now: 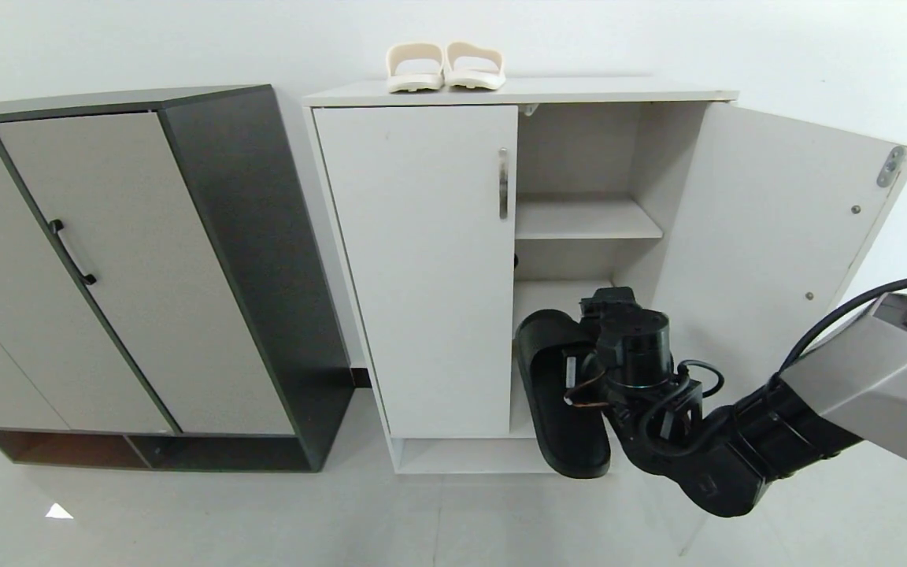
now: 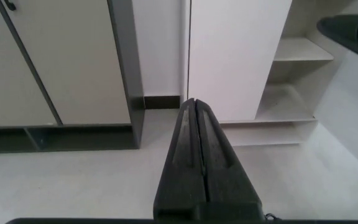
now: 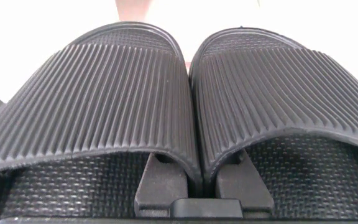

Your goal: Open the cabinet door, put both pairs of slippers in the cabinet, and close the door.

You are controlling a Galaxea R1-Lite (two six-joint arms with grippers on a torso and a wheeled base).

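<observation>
White cabinet (image 1: 516,93) stands against the wall. Its left door (image 1: 422,268) is shut, with a metal handle (image 1: 503,183) at the inner edge. The right door (image 1: 768,236) is swung wide open. Behind it, an upper shelf (image 1: 587,220) and a lower shelf (image 1: 556,295), both bare.

Beige slippers (image 1: 446,67) sit side by side on the cabinet top, near the back wall, above the shut door.

Black slippers (image 1: 560,394) are off the floor, held at the open right half, level with the lower compartment. Their upper end is just beside the edge of the shut door. Their lower end hangs down past the cabinet's bottom front edge. Cannot tell whether they touch the shelf.

Right gripper (image 3: 202,190): in its wrist view the two ribbed straps lie side by side, touching along the middle. The fingers (image 3: 160,186) reach in under the straps, over the textured footbeds, pinching the two inner edges together.

Left gripper (image 2: 195,109): fingers pressed flat together, nothing between them. It hangs above the pale floor (image 1: 264,520), facing the gap between the two cabinets, well apart from both pairs.

Dark cabinet (image 1: 249,260) stands just left of the white one, doors shut, with open cubbies along its base.
</observation>
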